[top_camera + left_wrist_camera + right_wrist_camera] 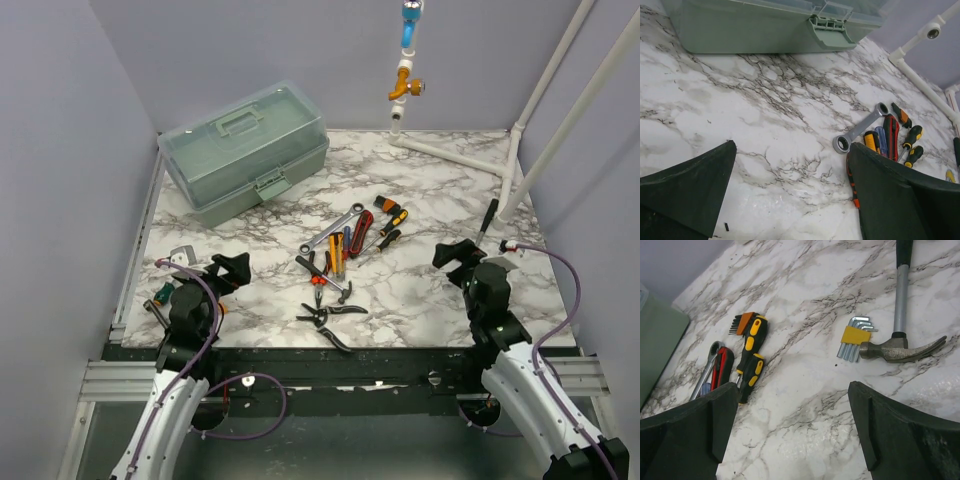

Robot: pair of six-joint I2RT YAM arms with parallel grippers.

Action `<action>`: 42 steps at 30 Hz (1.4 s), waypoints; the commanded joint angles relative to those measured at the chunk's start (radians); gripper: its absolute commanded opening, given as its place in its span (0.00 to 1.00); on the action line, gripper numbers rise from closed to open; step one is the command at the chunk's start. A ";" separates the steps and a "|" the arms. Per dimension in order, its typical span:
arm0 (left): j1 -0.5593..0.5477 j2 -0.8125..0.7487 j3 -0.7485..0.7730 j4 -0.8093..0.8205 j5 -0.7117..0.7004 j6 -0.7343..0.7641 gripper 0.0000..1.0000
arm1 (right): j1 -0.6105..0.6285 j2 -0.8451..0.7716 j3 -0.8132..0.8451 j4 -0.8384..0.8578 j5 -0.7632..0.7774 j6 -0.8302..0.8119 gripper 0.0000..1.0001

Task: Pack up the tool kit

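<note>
Two grippers low over the near part of the marble table [430, 190] in the top view: left gripper [232, 268] near the left edge, right gripper [455, 252] near the right edge, both with jaws spread wide and holding nothing. Green tool box [245, 150] in the far left corner, lid down, turned at an angle to the table edges. Loose heap of tools [345, 245] around the middle of the table, with a wrench [333, 228] on its far side and black-handled cutters [330, 315] closer to the near edge. Dark-handled hammer [489, 217] near the right edge, just beyond the right gripper. White pipe frame [455, 152] at the far right corner. Some small items [165, 292] at the left edge beside the left gripper, too small to name. From the left wrist: two dark fingers [690, 190] wide apart, only bare marble between them; tool box across the top with its front latch [829, 31] in view; wrench lying flat to the right, next to a red-handled tool [891, 131] and black-and-yellow screwdrivers [912, 142]. From the right wrist: fingers [685, 435] likewise well apart, nothing gripped; hammer to the right, handle pointing away, head just beside a yellow set of hex keys [855, 337]; screwdrivers, an orange key set [742, 322] and the wrench to the left; corner of the tool box just visible at the left border.
</note>
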 commanded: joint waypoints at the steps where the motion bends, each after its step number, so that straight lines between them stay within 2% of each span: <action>1: 0.004 0.038 0.039 0.017 0.019 0.010 0.99 | 0.002 0.014 0.018 0.012 0.015 0.017 1.00; 5: 0.004 0.074 0.039 0.066 0.120 0.062 0.98 | 0.001 0.036 0.019 0.039 -0.033 0.001 1.00; 7: 0.004 0.101 0.040 0.092 0.156 0.076 0.98 | 0.003 0.096 0.026 0.101 -0.124 0.005 1.00; 11: 0.002 0.128 0.037 0.104 0.185 0.078 0.99 | 0.005 0.346 0.153 0.149 -0.338 0.056 0.98; 15: 0.002 0.100 0.003 0.145 0.210 0.080 0.98 | 0.058 0.529 0.209 0.322 -0.466 0.142 0.97; 20: 0.001 0.069 -0.024 0.186 0.271 0.094 0.98 | 0.221 0.782 0.312 0.519 -0.393 0.246 0.96; 21: 0.002 0.066 -0.023 0.184 0.271 0.096 0.99 | 0.247 0.851 0.351 0.549 -0.390 0.250 0.92; 25: 0.002 0.065 -0.034 0.203 0.266 0.093 0.98 | 0.353 1.097 0.509 0.660 -0.389 0.288 0.92; 34: 0.002 0.008 -0.051 0.199 0.275 0.099 0.98 | 0.472 1.499 0.893 0.706 -0.291 0.414 0.92; 38: 0.002 -0.012 -0.057 0.193 0.275 0.100 0.99 | 0.486 1.642 1.032 0.724 -0.288 0.491 0.87; 42: 0.002 -0.020 -0.058 0.188 0.266 0.097 0.99 | 0.506 1.753 1.164 0.722 -0.280 0.498 0.84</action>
